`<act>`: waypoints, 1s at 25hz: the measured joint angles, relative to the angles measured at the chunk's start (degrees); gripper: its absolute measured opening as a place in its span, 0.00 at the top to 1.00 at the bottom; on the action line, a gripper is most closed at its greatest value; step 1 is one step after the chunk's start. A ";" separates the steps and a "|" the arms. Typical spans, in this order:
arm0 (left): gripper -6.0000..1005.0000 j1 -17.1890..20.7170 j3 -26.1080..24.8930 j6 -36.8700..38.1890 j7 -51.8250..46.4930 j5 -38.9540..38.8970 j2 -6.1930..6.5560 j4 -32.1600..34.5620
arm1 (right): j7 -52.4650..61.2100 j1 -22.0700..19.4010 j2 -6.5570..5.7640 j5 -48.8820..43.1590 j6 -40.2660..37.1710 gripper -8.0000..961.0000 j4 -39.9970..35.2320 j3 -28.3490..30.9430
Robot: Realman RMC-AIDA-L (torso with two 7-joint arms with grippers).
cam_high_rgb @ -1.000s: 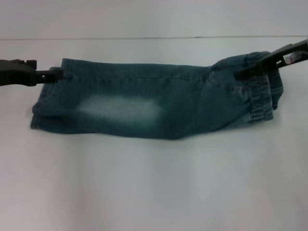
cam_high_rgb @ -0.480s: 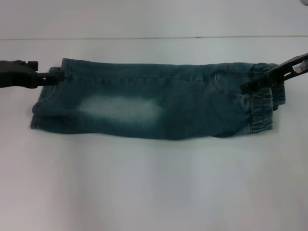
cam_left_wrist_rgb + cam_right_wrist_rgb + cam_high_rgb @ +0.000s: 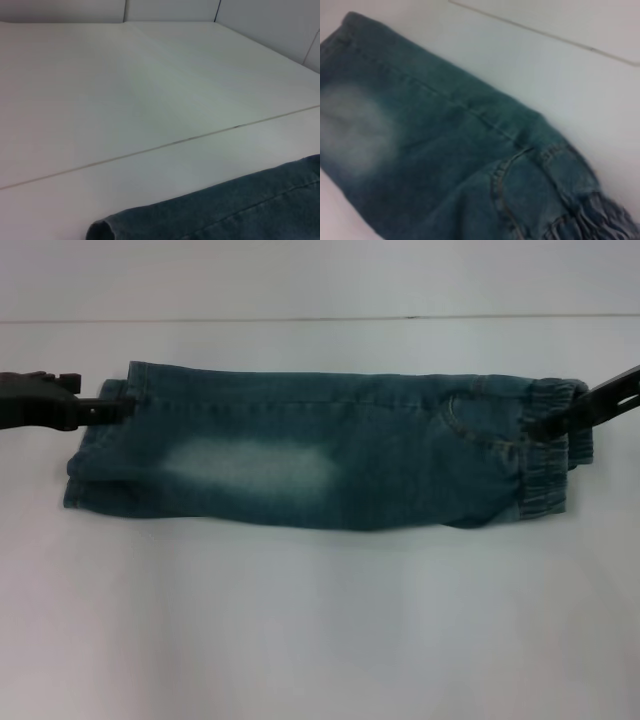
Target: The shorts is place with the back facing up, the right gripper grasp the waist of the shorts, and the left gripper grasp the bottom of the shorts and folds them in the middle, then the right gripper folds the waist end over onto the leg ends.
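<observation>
On the white table (image 3: 320, 640), folded denim shorts (image 3: 320, 450) lie flat; left gripper (image 3: 118, 408) hovers over the leg hem, right gripper (image 3: 545, 423) over the waistband, arms cropped, grips indiscernible.

No text, label, brand, number or sign can be read anywhere: the denim shorts (image 3: 320, 450) bear no legible tag, and the white worktop (image 3: 320, 620) is unmarked.
</observation>
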 joint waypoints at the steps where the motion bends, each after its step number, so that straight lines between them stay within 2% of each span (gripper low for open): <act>1: 0.08 0.01 0.03 0.06 0.00 -0.02 0.00 0.11 | -0.20 0.03 -0.12 -0.41 0.07 0.04 -0.46 0.56; 6: 0.08 -0.22 0.12 0.20 0.08 -0.08 0.00 0.56 | -2.98 0.83 -0.45 0.27 0.91 0.04 -1.81 3.19; 14: 0.08 -0.34 0.16 0.36 0.36 -0.18 -0.01 0.68 | -3.89 1.12 -0.10 0.12 1.03 0.04 -1.60 2.42; 20: 0.08 0.20 -0.72 3.89 3.56 -2.97 0.10 -0.39 | -6.52 -1.47 0.07 3.93 0.82 0.04 -1.52 3.31; 25: 0.08 0.68 -4.16 11.56 9.64 -5.54 0.49 -2.75 | -12.05 -5.67 0.74 12.64 0.95 0.04 -1.73 3.53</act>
